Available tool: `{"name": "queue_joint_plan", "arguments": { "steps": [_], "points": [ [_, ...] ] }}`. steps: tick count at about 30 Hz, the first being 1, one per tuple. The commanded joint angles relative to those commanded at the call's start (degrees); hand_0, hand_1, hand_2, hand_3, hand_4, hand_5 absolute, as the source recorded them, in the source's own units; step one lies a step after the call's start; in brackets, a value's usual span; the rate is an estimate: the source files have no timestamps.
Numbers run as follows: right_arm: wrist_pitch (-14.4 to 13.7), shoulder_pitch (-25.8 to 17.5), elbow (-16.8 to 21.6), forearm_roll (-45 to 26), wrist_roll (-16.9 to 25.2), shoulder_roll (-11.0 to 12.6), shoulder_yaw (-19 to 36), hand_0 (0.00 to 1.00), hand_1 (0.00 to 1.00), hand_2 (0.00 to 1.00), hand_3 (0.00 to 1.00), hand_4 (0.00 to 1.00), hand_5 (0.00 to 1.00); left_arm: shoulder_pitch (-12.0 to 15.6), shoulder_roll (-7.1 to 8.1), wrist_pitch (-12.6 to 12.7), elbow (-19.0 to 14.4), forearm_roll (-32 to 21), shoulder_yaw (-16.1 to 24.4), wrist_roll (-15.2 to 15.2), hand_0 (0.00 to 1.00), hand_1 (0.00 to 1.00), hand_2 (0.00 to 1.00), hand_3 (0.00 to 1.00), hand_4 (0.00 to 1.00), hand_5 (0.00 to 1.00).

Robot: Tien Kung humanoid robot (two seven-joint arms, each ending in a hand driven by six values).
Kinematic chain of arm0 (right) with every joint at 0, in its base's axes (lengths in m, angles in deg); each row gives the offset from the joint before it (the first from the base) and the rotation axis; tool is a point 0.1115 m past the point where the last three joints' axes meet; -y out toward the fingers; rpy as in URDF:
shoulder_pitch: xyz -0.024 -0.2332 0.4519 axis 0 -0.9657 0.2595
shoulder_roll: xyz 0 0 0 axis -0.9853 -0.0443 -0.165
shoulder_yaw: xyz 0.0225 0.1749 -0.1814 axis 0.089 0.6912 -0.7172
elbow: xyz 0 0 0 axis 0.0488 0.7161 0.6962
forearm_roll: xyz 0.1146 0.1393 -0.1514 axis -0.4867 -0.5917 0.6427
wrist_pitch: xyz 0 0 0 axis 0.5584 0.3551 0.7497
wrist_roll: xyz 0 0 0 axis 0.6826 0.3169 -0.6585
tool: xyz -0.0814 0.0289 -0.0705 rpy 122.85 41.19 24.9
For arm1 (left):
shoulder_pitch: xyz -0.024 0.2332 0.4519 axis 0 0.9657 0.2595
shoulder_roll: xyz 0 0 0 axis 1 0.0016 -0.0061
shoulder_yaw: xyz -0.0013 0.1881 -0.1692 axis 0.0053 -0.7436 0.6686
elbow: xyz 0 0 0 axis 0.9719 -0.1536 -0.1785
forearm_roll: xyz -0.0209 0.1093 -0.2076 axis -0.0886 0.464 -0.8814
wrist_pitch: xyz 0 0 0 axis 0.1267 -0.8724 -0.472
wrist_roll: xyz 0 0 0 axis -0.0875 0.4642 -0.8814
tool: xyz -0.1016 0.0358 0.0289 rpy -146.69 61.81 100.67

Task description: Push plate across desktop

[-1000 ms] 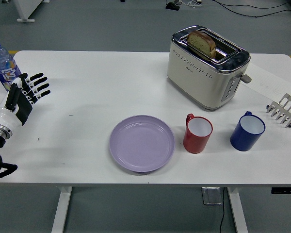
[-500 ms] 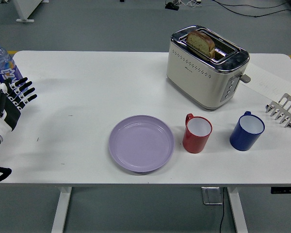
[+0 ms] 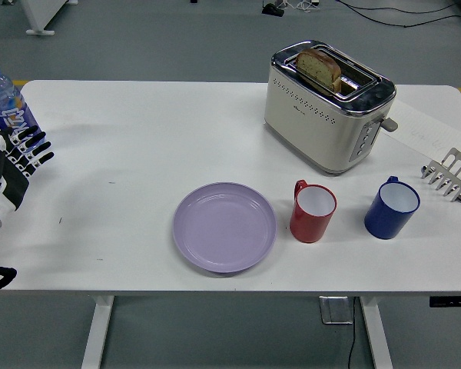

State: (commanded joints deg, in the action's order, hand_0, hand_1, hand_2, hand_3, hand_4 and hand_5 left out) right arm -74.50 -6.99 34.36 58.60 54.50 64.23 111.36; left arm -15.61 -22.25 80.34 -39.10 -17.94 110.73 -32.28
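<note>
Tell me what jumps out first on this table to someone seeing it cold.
The cream toaster at the table's back, right of centre, a bread slice poking from its slot. Nearer, a lilac plate lies centre front, with a red mug and blue mug to its right. The left hand hangs open at the left edge, beside a bottle.

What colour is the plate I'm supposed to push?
The plate is pale lilac, plain, unpatterned; the head view shows it.
</note>
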Motion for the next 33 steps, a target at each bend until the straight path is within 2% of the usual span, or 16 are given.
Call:
{"name": "queue_joint_plan", "arguments": {
  "steps": [33],
  "points": [
    [-0.1, -0.1, 0.0, 0.8, -0.1, 0.0, 0.8, 0.687, 0.691, 0.777, 0.721, 0.352, 0.323, 0.3, -0.56, 0.5, 0.6, 0.0, 0.7, -0.1, 0.736, 0.791, 0.788, 0.724, 0.541, 0.998]
  ]
}}
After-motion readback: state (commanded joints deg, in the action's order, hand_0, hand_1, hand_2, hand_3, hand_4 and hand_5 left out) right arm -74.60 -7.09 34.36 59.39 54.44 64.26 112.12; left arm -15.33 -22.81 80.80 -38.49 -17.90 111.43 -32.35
